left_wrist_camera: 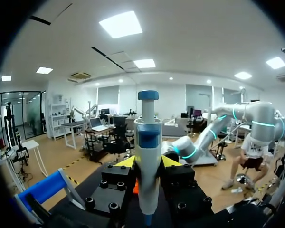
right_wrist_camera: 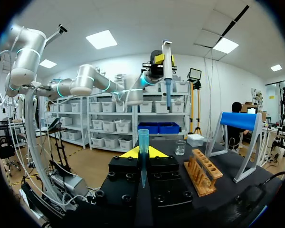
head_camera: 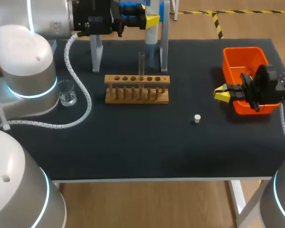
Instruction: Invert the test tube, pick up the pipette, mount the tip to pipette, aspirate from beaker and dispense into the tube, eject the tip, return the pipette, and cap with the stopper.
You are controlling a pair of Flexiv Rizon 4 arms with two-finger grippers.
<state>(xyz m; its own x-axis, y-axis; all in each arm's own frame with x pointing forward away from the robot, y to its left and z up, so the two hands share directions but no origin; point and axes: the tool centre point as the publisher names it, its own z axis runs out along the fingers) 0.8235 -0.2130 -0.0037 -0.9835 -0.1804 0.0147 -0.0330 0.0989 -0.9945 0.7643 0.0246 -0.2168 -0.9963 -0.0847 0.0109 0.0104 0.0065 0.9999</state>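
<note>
My left gripper [head_camera: 151, 20] is high over the table's back edge, shut on the white and blue pipette [head_camera: 149, 29], which hangs upright above the rack. In the left wrist view the pipette [left_wrist_camera: 147, 156] stands clamped between the yellow fingers [left_wrist_camera: 126, 162]. A clear test tube [head_camera: 141, 62] stands in the wooden rack [head_camera: 137, 89]. My right gripper [head_camera: 221, 93] hovers beside the orange bin and is shut on a blue pipette tip [right_wrist_camera: 143, 142], which stands upright between its fingers. The glass beaker [head_camera: 66, 92] is at the left. A small white stopper [head_camera: 197, 118] lies on the mat.
The orange bin [head_camera: 241, 57] sits at the back right, behind my right gripper. The pipette stand [head_camera: 96, 54] straddles the back of the mat behind the rack. A coiled cable [head_camera: 80, 90] from my left arm hangs above the mat near the beaker.
</note>
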